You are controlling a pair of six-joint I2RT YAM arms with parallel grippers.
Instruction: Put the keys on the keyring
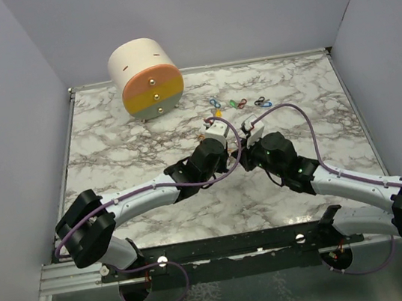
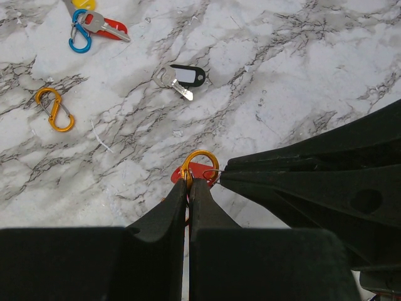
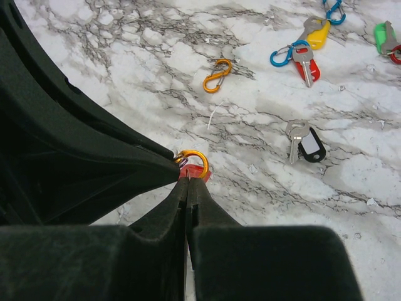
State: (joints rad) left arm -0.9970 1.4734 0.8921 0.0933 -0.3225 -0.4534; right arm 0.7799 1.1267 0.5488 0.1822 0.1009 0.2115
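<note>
My left gripper (image 2: 188, 183) is shut on one loop of an orange clip (image 2: 200, 157) well above the marble. My right gripper (image 3: 188, 180) is shut on a red-headed key (image 3: 199, 170), its tip pressed against that clip's orange loop (image 3: 195, 157). The two grippers meet tip to tip at mid-table, the left gripper (image 1: 235, 144) beside the right gripper (image 1: 241, 143). Loose keys lie beyond: a red one on a blue clip (image 3: 305, 61), a yellow one (image 3: 318, 32), a green one (image 3: 382, 36) and a black-tagged one (image 3: 303, 143).
A spare orange clip (image 2: 54, 110) lies left of the grippers. A round cream, orange and grey drawer block (image 1: 146, 77) stands at the back left. More clips and keys sit in a row at the back (image 1: 238, 103). Grey walls surround the marble table (image 1: 125, 147).
</note>
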